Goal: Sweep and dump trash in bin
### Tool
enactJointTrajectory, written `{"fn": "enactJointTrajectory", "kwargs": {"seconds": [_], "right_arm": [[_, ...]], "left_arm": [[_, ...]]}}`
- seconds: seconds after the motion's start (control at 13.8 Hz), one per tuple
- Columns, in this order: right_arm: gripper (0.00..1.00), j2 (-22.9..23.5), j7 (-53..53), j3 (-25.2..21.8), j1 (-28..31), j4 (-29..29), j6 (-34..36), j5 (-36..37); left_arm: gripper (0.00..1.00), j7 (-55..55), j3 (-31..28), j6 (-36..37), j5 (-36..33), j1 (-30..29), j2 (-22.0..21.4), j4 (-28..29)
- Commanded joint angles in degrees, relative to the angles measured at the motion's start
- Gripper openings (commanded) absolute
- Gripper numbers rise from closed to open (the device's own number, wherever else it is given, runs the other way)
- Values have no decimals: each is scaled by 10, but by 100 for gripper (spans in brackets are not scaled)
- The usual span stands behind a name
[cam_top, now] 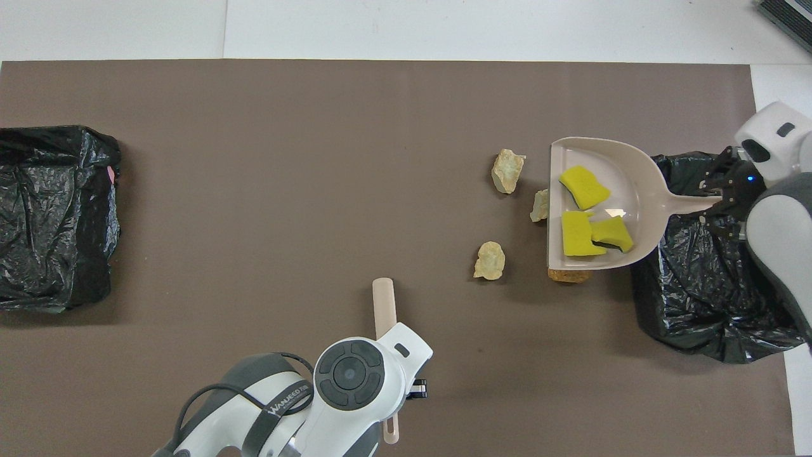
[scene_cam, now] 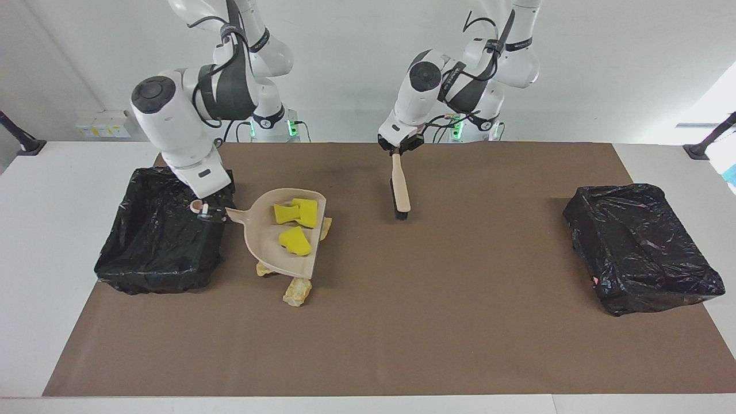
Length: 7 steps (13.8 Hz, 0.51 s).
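My right gripper (scene_cam: 213, 213) (cam_top: 720, 202) is shut on the handle of the beige dustpan (scene_cam: 261, 221) (cam_top: 625, 174). It holds the pan raised, with the handle end over the edge of the black-lined bin (scene_cam: 155, 270) (cam_top: 710, 304). Three yellow trash chunks (scene_cam: 295, 241) (cam_top: 583, 187) lie in the pan. Tan trash lumps (scene_cam: 297, 291) (cam_top: 508, 170) lie on the mat beside and partly under the pan, one orange-brown lump (cam_top: 569, 275) half hidden. My left gripper (scene_cam: 397, 150) (cam_top: 415, 388) is shut on the brush (scene_cam: 401, 192) (cam_top: 383, 304), which hangs over the mat near the middle of its edge on the robots' side.
A second black-lined bin (scene_cam: 638, 241) (cam_top: 51, 209) stands at the left arm's end of the table. The brown mat (scene_cam: 460, 322) covers most of the white table.
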<state>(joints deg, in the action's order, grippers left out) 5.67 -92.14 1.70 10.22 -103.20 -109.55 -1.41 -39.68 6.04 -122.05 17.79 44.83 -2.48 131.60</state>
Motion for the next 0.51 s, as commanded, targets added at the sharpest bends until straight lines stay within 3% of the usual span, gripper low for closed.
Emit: {"fn": "enactJointTrajectory", "kwargs": {"seconds": [0.0, 0.07, 0.15, 0.22, 0.29, 0.44], "right_arm": [[0, -14, -73, 5, 49, 21, 13, 10], [0, -17, -104, 3, 67, 26, 14, 11], [0, -21, -130, 2, 85, 27, 19, 12], [0, -21, -150, -4, 101, 27, 20, 23], [0, -22, -158, -6, 117, 29, 21, 37], [0, -34, -160, -6, 140, 28, 21, 83]], "left_arm": [[7, 2, -12, -19, 6, 7, -5, 25], [19, 6, -12, -19, 6, 6, -4, 24], [42, 5, -12, -19, 6, 5, -3, 23], [78, 4, -13, -17, 6, 3, -2, 20], [100, 0, -15, -15, 6, 3, -1, 17], [100, -2, -17, -6, -2, -20, -4, 4]]}}
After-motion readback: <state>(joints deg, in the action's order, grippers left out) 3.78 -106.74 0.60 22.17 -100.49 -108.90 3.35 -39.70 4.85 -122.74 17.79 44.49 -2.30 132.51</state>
